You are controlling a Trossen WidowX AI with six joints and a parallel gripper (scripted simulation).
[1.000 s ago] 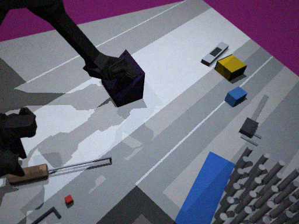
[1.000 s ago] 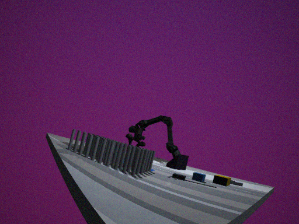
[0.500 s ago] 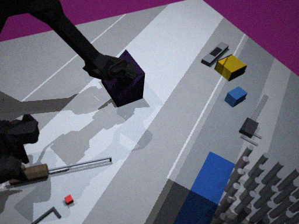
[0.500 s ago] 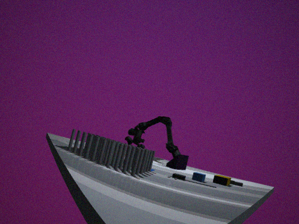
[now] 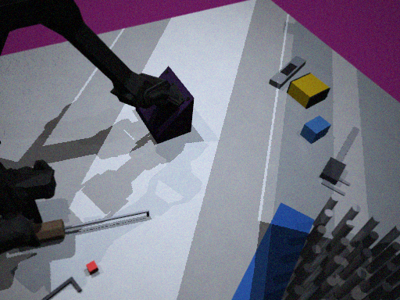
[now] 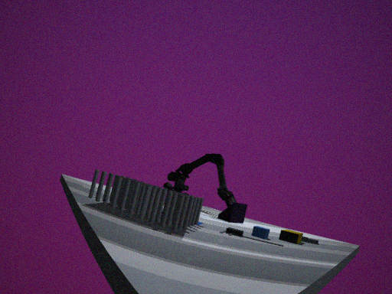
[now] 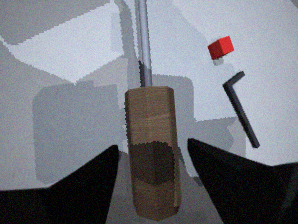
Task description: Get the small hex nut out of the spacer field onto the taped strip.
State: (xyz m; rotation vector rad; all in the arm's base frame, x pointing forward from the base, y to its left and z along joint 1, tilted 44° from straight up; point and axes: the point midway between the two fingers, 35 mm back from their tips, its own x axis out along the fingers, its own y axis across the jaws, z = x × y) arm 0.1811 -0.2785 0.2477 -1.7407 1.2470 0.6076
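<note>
As we straddle the wooden handle [image 5: 50, 230] [image 7: 152, 150], our tool [image 5: 35, 234] [image 7: 153, 146] is parted, gripping nothing above the bench [image 5: 234, 156] [image 6: 214, 264] [image 7: 75, 30]!

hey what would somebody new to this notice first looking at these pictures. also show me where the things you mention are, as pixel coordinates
Probably the dense cluster of standing metal spacers [image 5: 340, 259] [image 6: 153, 203], at the lower right from above, with a bright blue strip [image 5: 285, 215] along its edge. Next, the black arm [image 5: 98, 51] [image 6: 221, 172] reaching across, its open gripper [image 7: 153, 146] straddling the wooden handle [image 5: 50, 230] [image 7: 152, 115] of a long hooked tool. The yellow block [image 5: 308, 90] [image 6: 291, 236] near the upper right would also stand out.
</note>
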